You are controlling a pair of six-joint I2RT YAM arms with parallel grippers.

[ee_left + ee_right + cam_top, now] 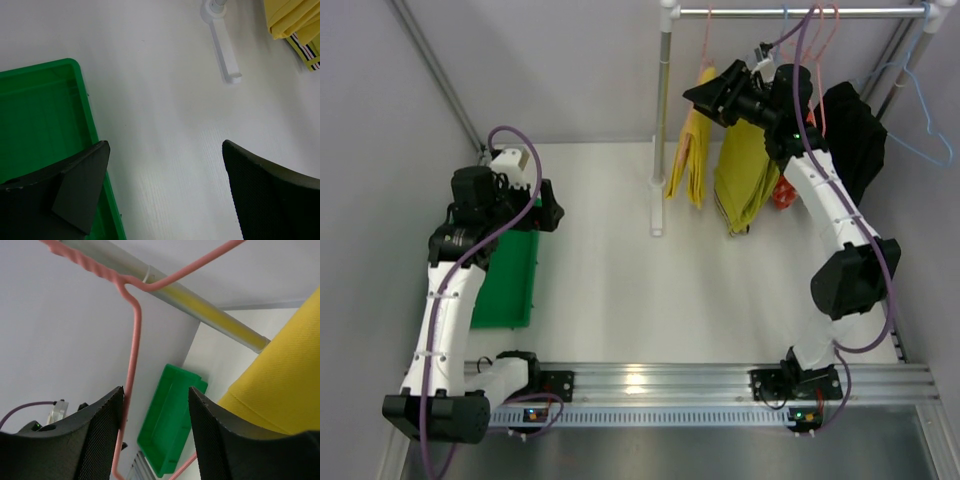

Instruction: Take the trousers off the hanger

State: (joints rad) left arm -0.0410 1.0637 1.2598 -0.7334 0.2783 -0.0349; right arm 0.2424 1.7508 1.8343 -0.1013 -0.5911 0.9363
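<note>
The bright golden yellow trousers point(689, 160) hang folded from a pink hanger point(707, 48) on the rail. The olive-yellow trousers point(744, 182) hang just to their right. My right gripper point(705, 95) is raised at the top of the bright trousers. In the right wrist view it point(156, 395) is open, and the pink hanger wire point(133, 340) runs down along the inner edge of its left finger. Yellow cloth point(280, 390) lies beside its right finger. My left gripper point(556, 212) is open and empty over the green bin's edge. It also shows in the left wrist view point(165, 150).
A green bin point(510, 272) sits on the left of the table. The rack's rail point(800, 12), upright post point(661, 130) and foot point(222, 50) are in view. A black garment point(855, 130), a red-orange garment point(784, 190) and an empty blue hanger point(930, 115) hang at the right.
</note>
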